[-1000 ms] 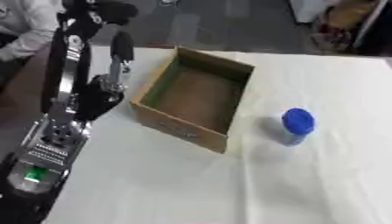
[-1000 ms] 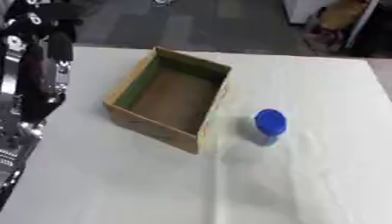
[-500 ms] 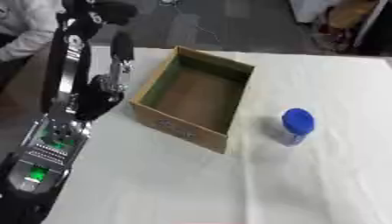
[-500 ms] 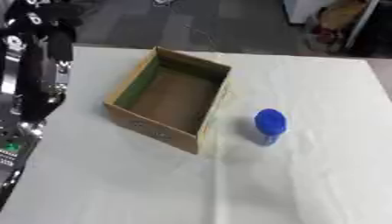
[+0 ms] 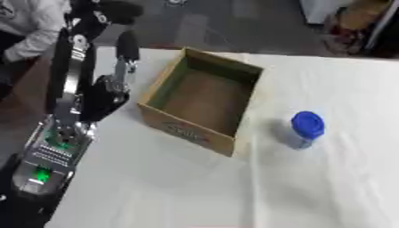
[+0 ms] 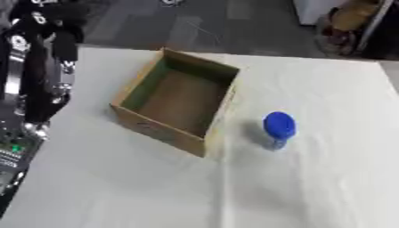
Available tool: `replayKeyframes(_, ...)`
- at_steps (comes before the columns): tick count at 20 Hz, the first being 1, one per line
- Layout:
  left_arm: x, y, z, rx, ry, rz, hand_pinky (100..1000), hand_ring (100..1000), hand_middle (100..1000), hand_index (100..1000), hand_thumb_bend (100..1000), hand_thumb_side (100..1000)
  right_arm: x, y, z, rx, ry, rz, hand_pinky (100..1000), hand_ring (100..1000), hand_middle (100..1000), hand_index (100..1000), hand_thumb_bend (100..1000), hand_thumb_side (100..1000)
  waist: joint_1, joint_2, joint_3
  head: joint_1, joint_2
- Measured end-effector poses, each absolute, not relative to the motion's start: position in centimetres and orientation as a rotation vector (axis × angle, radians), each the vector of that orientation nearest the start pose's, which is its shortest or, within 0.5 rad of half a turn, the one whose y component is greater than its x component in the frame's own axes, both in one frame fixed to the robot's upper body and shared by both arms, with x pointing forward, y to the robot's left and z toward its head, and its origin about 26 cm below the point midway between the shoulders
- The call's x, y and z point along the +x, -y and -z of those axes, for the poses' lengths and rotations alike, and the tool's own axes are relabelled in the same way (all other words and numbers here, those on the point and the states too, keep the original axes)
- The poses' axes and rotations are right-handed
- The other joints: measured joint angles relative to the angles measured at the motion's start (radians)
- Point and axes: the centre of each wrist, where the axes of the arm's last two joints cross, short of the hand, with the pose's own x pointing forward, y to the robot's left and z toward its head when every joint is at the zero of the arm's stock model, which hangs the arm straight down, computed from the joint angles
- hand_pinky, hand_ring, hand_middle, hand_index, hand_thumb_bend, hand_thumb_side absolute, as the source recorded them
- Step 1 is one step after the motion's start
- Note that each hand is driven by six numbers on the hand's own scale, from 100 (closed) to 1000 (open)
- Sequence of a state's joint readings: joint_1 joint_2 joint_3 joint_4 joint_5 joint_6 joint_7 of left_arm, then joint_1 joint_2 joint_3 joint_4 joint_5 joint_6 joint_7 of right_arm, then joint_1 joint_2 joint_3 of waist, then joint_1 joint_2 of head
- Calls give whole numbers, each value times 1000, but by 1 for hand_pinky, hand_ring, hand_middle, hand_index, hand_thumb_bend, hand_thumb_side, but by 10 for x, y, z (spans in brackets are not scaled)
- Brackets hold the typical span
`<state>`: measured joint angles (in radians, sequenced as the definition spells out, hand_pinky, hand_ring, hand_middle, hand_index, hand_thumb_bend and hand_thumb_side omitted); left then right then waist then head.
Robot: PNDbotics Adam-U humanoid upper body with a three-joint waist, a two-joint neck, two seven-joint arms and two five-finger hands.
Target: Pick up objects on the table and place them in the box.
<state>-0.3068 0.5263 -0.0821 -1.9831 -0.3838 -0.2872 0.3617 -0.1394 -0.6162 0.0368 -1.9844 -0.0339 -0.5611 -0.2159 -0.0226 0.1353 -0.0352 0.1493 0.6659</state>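
An open cardboard box [image 5: 204, 101] stands empty on the white table, turned at an angle. To its right, apart from it, a small clear jar with a blue lid [image 5: 306, 127] stands upright. My left arm rises along the table's left side, and its black hand [image 5: 107, 11] hangs high near the far left corner, left of the box and touching nothing I can see. The hand is a dark blur. My right hand shows in no view.
The white cloth table [image 5: 327, 191] stretches wide in front of and to the right of the box. Its left edge runs beside my arm. Beyond the far edge lie dark floor and some brown clutter [image 6: 355, 18] at the top right.
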Motion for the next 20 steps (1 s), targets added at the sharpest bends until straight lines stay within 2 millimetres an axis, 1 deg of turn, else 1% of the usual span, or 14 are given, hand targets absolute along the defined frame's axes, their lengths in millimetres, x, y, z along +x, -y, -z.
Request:
replayKeyframes(1,300,-271,-208,-908,-3321,-684,666,700,901,765,102,760,281,313,-181,363,-3477,765,296,618,679,751,100,765,0,0,1,0,0)
replayKeyframes(2,300,-272,-207,-910,-3322,-684,666,700,901,765,102,760,279,316,-181,426,-3457,862,293,614,675,749,100,765,-1,0,2,-1,0)
replayKeyframes(4,300,-272,-207,-912,-3322,-685,666,699,900,765,102,761,277,322,-183,540,-3409,1039,336,651,705,759,100,777,-3,0,3,-2,0)
replayKeyframes(6,300,-272,-207,-912,-3322,-686,665,699,900,765,102,761,276,327,-186,643,-3346,1193,345,656,708,759,100,772,-4,0,7,-4,0)
replayKeyframes(7,300,-272,-207,-912,-3322,-686,665,699,900,765,101,761,275,329,-188,689,-3312,1257,396,688,738,768,100,777,-4,0,7,-9,0)
replayKeyframes(8,300,-272,-207,-913,-3321,-687,665,699,900,765,101,761,275,330,-190,732,-3276,1320,391,685,735,767,100,776,-5,0,8,-11,1)
replayKeyframes(9,300,-272,-207,-915,-3320,-688,665,699,900,764,101,761,275,332,-192,773,-3241,1379,461,722,768,777,100,779,-6,0,9,-11,2)
replayKeyframes(10,300,-272,-207,-915,-3319,-689,665,698,900,764,101,761,275,333,-194,815,-3203,1437,485,732,775,776,100,774,-8,0,10,-14,2)
replayKeyframes(11,300,-272,-207,-916,-3319,-689,664,698,900,764,101,762,275,334,-196,855,-3165,1488,535,747,788,777,100,754,-9,1,11,-19,2)
replayKeyframes(12,300,-272,-207,-916,-3319,-690,665,698,900,764,101,762,275,334,-200,891,-3119,1525,528,745,786,776,100,756,-9,1,12,-20,2)
replayKeyframes(13,300,-272,-207,-917,-3318,-691,664,698,900,764,101,762,276,335,-204,924,-3074,1553,575,759,797,778,100,747,-9,1,13,-21,2)
replayKeyframes(16,300,-272,-207,-919,-3317,-694,664,698,900,764,101,762,277,335,-211,1000,-2972,1603,592,765,804,784,100,764,-10,1,14,-28,2)
replayKeyframes(17,300,-272,-207,-919,-3317,-694,664,698,900,764,101,762,278,334,-212,1018,-2948,1617,615,788,809,795,100,831,-10,1,15,-30,2)
replayKeyframes(20,300,-272,-207,-918,-3317,-696,665,698,900,764,101,762,279,332,-216,1058,-2897,1666,643,805,823,818,100,893,-10,1,20,-36,2)
